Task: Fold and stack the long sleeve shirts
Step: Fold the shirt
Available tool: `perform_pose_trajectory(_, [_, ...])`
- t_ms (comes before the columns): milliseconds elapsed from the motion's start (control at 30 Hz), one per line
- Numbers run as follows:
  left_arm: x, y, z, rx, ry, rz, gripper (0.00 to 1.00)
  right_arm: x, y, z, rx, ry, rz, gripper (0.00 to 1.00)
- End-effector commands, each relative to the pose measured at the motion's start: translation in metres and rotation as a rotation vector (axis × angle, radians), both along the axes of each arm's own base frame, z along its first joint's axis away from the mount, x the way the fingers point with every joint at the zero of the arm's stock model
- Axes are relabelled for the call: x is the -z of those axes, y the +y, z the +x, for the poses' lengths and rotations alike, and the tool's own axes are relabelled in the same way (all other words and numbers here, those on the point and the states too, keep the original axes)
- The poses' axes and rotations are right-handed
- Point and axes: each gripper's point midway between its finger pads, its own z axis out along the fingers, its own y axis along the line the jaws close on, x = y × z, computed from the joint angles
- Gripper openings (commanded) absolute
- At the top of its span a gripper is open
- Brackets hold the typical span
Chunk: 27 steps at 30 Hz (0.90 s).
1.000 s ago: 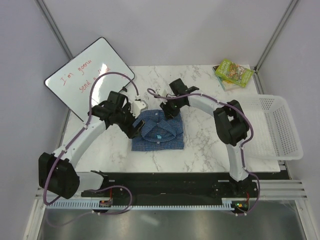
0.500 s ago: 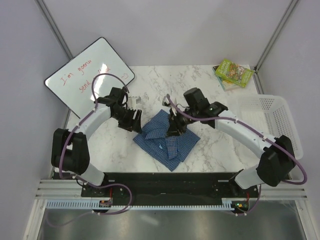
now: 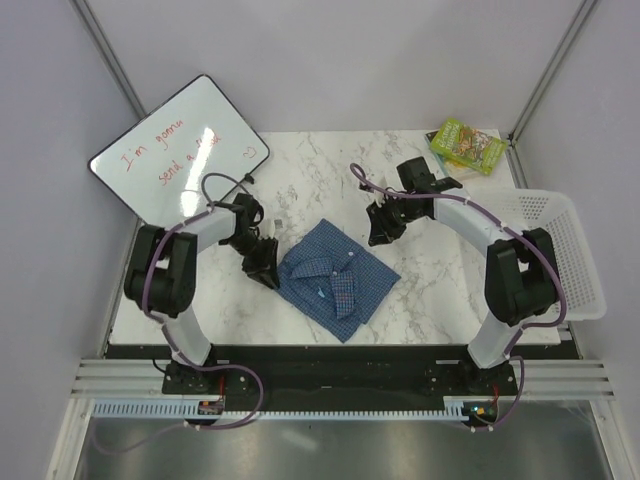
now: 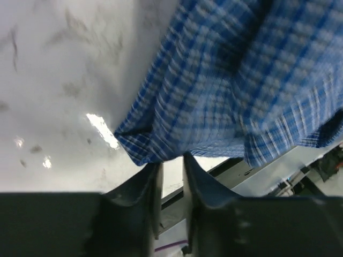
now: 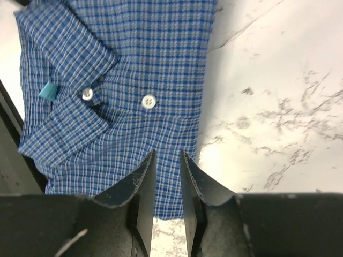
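One long sleeve shirt (image 3: 338,282), blue checked, lies folded as a small rectangle turned corner-on at the middle of the table, collar and buttons up. My left gripper (image 3: 262,268) sits low at its left corner. In the left wrist view the shirt's edge (image 4: 225,80) lies right at the left gripper's tips (image 4: 171,160), with the jaws only a narrow gap apart. Whether they pinch the cloth does not show. My right gripper (image 3: 383,228) hangs apart from the shirt, up and to the right. In its own view the right gripper (image 5: 166,156) is open and empty above the shirt (image 5: 134,64).
A whiteboard (image 3: 180,150) with red writing leans at the back left. A green book (image 3: 467,145) lies at the back right corner. A white mesh basket (image 3: 555,255) stands at the table's right edge.
The shirt has been turned corner-on. My right gripper has let go of it and drawn back up and to the right. My left gripper has narrowed its jaws and dropped to the shirt's left corner.
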Motion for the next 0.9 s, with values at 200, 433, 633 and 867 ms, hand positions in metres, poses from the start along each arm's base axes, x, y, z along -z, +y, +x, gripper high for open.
perform_pose_trajectory(200, [-0.016, -0.078, 0.16, 0.136, -0.239, -0.14, 0.06, 0.027, -0.01, -0.042, -0.095, 0.025, -0.035, 0.32])
perform_pose_trajectory(433, [-0.103, -0.105, 0.233, 0.171, -0.534, -0.245, 0.6, 0.054, 0.015, -0.065, -0.106, 0.056, -0.02, 0.31])
perform_pose_trajectory(633, [-0.132, -0.053, 0.2, -0.016, -0.493, -0.335, 0.71, 0.073, 0.062, -0.096, -0.122, 0.121, 0.035, 0.32])
perform_pose_trajectory(867, [-0.065, -0.019, 0.117, -0.052, -0.203, -0.276, 0.7, 0.046, 0.143, -0.127, -0.226, 0.161, 0.185, 0.35])
